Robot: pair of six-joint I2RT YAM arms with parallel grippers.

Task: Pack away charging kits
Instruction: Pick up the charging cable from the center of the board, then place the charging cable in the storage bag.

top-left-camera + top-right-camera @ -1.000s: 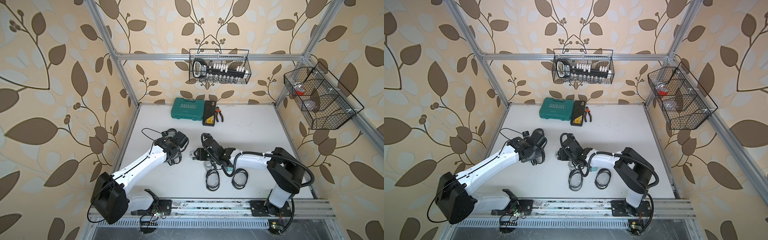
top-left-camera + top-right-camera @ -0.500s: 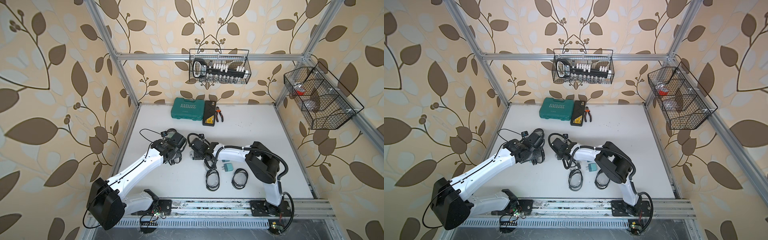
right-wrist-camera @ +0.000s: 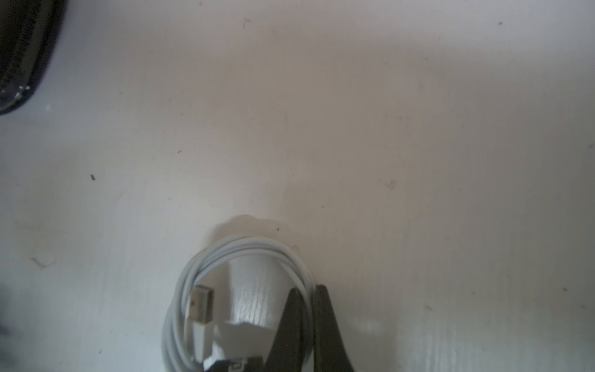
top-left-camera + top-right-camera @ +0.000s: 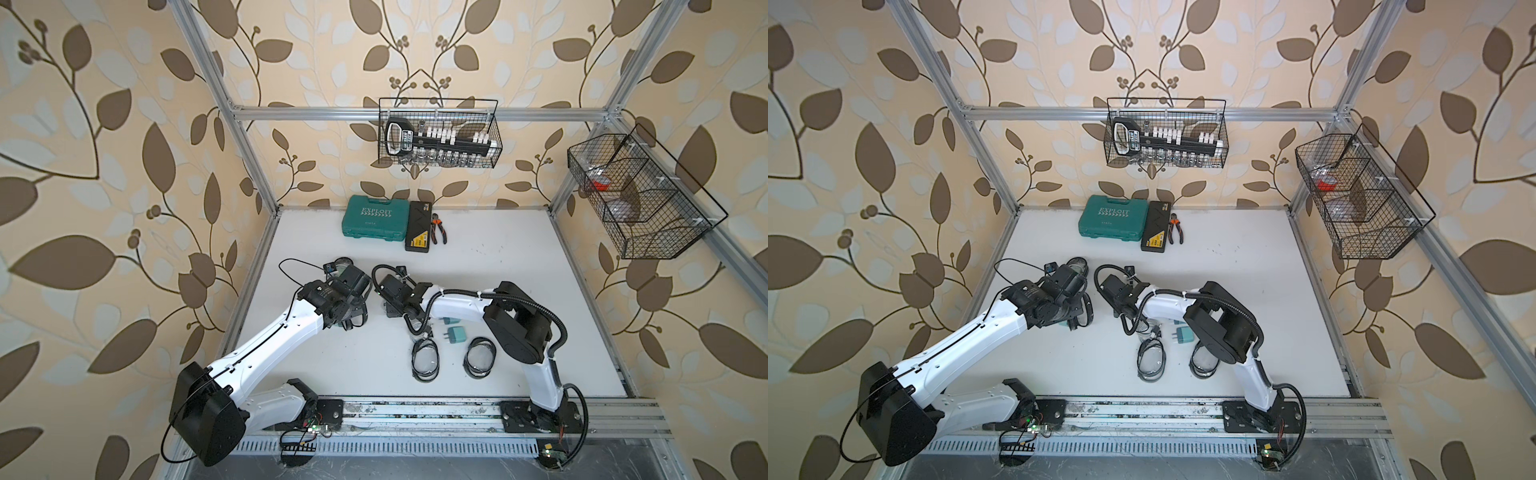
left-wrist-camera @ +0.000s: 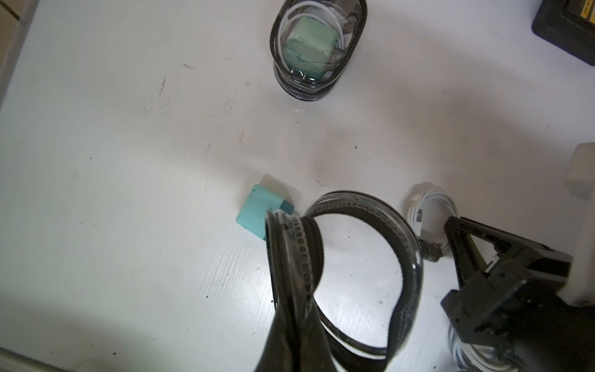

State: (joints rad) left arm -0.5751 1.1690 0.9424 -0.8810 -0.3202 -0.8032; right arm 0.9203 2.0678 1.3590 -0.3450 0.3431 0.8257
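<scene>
Right fingers [image 3: 297,310] swung in, closed | white cable [image 3: 244,249] strands pinched between them | left fingers [image 5: 283,341] pinching pouch [image 5: 409,257] rim

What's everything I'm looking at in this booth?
tool case: one, teal, back of table.
flat case: one, black, beside it.
pliers: one, orange-handled, beside that.
wire baskets: two, black, on the walls.
pouches: four, clear with black rims; two empty in front, one packed, one held.
plug adapters: four, teal; three loose, one packed.
cable: one, white, coiled, held; others partly hidden.
left gripper: shut on a pouch.
right gripper: shut on the cable.
</scene>
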